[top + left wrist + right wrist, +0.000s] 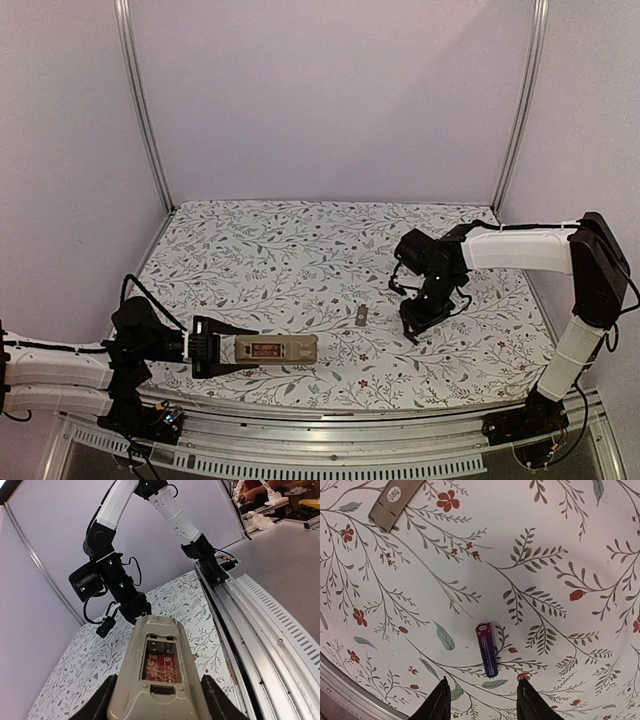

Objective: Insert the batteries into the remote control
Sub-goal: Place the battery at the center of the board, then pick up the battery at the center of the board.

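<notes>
Gripping the remote [277, 348] with the left claw [235, 350], clenched on its near end, one finger [97, 705] pressed against each long side. Holding it out flat, well above the flowered cloth [300, 250], near the front edge and left of centre, greyish back turned up. Showing the recess [161, 662] uncovered, red inside; cannot tell what else sits in there.

Hanging the right claw [484, 696] nose-down over the right half of the cloth, well apart from the remote. Released, with fingers [442, 700] spread and nothing between them.

Looking through the right wrist camera: one battery [487, 650] flat on the cloth, just ahead of the fingertips and in line with the gap between them, yet not inside it. Dark, purplish at the far end and bluer at the near one. Pointing lengthwise away from the claw with a slight tilt, the near end almost level with the tips, touching neither. Hidden from the overhead camera beneath the right claw.

Also on the cloth, lying flat: a small grey piece [362, 316], between the two claws and nearer the right one. Apart from the battery, off toward the upper left corner of the right wrist view, and touching neither claw.
</notes>
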Tool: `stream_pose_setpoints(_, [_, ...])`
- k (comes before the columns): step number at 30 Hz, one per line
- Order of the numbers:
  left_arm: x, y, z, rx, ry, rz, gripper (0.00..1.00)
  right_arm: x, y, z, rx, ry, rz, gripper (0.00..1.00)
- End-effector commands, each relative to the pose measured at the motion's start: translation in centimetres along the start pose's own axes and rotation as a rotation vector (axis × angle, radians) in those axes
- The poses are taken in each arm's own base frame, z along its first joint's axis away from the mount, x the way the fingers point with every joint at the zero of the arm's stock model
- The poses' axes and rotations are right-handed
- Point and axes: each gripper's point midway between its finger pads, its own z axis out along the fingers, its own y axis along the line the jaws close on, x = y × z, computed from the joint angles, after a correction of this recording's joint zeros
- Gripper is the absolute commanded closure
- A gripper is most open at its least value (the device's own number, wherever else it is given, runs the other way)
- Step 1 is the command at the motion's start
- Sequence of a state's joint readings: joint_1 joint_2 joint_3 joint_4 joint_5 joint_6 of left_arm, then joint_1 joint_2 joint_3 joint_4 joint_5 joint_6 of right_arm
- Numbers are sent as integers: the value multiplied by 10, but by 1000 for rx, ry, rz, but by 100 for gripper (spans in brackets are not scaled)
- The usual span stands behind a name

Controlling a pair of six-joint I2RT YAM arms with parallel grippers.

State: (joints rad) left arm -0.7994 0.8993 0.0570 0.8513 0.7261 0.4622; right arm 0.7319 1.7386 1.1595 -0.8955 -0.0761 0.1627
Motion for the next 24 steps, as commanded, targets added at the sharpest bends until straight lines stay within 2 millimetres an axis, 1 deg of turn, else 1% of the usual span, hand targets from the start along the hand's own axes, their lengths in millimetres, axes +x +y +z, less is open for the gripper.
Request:
stream_pose_setpoints(1, [41,-52,-20,73,83,-96,100,-9,4,7,-19,-9,-22,58])
stream_pose_setpoints(2, [41,-52,-21,73,82,-94,100,-10,4,9,-17,-8,-26,60])
stream_pose_setpoints(4, [41,-52,-21,72,82,-89,100,-9,0,15,3,6,-32,68])
stream_pose_setpoints(5, [42,-52,-21,73,83,-90,100,-7,-1,19,10,20,-35,70])
stream_pose_setpoints(8, [42,-52,-21,73,82,-90,100,-7,-1,26,9,30,-42,71])
stream_pose_setpoints(11, [42,-52,-21,74,83,-90,100,-11,-5,27,35,15,-43,72])
stream_pose_setpoints(13, [42,-52,-21,73,82,-90,100,-12,-8,30,47,22,-47,76])
stream_pose_setpoints(15, [41,-52,-21,73,82,-91,100,-10,-9,36,53,39,-54,83])
stream_pose_setpoints(16, [41,-52,-21,74,80,-89,100,-8,-9,39,51,47,-56,85])
stream_pose_setpoints(19, [41,-52,-21,72,79,-85,100,-4,-7,45,35,71,-64,87])
stream_pose_setpoints(22, [41,-52,-21,71,80,-88,100,-3,-6,44,30,72,-63,88])
stream_pose_setpoints(24, [41,-52,-21,71,82,-90,100,-4,-5,42,28,69,-61,95])
